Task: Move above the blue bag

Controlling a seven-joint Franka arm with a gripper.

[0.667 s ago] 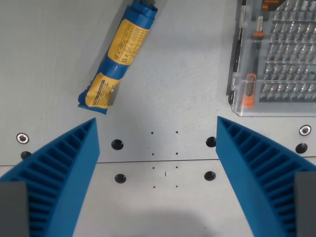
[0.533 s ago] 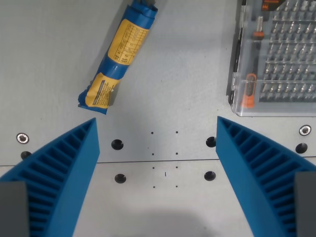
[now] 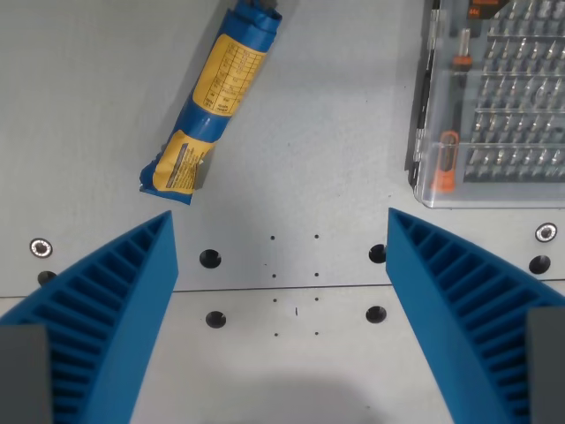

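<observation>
Rolled blue bag with yellow label [image 3: 212, 99]: upper left of bench [image 3: 335, 159], lying diagonally. Tool [image 3: 281, 256]: wide open, empty, below bag, unmoved since earlier frames; approach not begun. Clear bit case [image 3: 490, 97]: upper right.

A long blue bag with yellow labels [image 3: 214, 99] lies tilted on the flat grey metal table [image 3: 88, 106]. The wide-apart gripper [image 3: 281, 238] with blue ribbed fingers [image 3: 115, 309] holds nothing. A clear plastic box of small metal bits [image 3: 494, 97] sits at the wrist view's right, well apart from the bag.
</observation>
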